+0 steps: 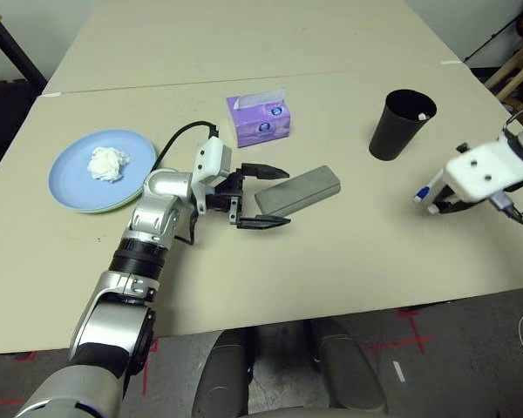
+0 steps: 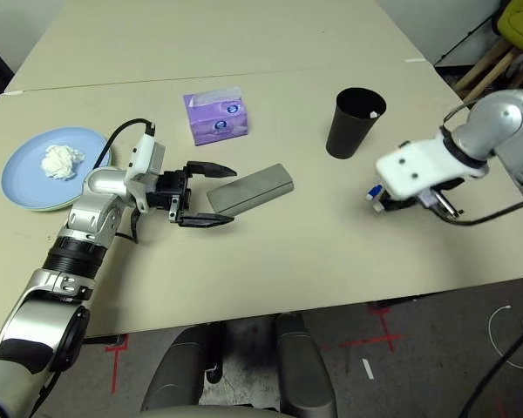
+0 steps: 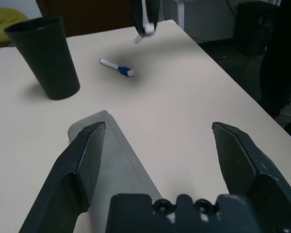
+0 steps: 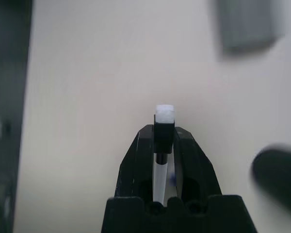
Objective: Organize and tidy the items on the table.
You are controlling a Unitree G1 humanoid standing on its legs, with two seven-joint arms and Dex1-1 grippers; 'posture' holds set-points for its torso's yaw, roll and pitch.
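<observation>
My left gripper (image 1: 286, 197) stands open at the near left end of the grey glasses case (image 1: 298, 192), which lies flat with one finger (image 3: 82, 155) over its edge. A light blue plate (image 1: 70, 178) at the left holds a crumpled white tissue wad (image 1: 108, 163), and a pale green rim (image 1: 105, 209) shows under it. The black cup (image 1: 401, 124) stands upright at the right. My right gripper (image 1: 438, 207) is shut, low over the table in front of the cup. The blue-and-white marker (image 3: 116, 68) lies flat on the table (image 1: 349, 261) just beside it, outside the fingers. Something small and white shows at the right fingertips (image 4: 164, 112).
A purple tissue box (image 1: 260, 119) sits behind the glasses case. The table's right edge runs close to my right gripper, with wooden furniture (image 1: 519, 70) beyond it. A second table top (image 1: 244, 35) joins at the back.
</observation>
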